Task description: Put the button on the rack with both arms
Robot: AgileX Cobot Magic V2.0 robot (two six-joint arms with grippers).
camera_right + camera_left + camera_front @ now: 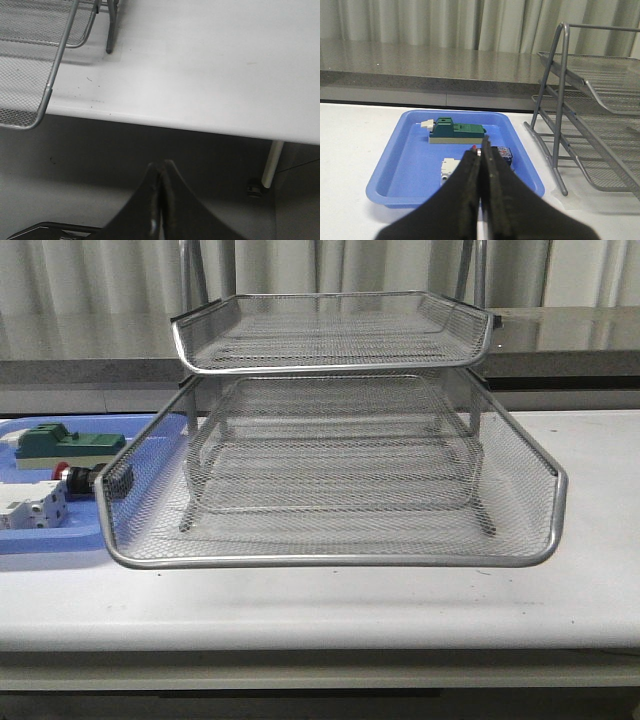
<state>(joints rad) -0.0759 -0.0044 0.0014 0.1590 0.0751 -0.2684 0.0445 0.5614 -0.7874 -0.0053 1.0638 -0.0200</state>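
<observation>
Front view: the button (78,476) lies in the blue tray (40,538), beside the rack (330,490); small, rigid and probably light. Left wrist view: the left jaws (481,165) are closed and empty, the button (492,151) just beyond their tips; grip its black body. Right wrist view: the right jaws (161,172) are closed and empty, off the counter (210,65) edge.

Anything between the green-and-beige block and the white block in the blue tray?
Yes: the button lies between the green-and-beige block and the white block, seen in the front view.
</observation>
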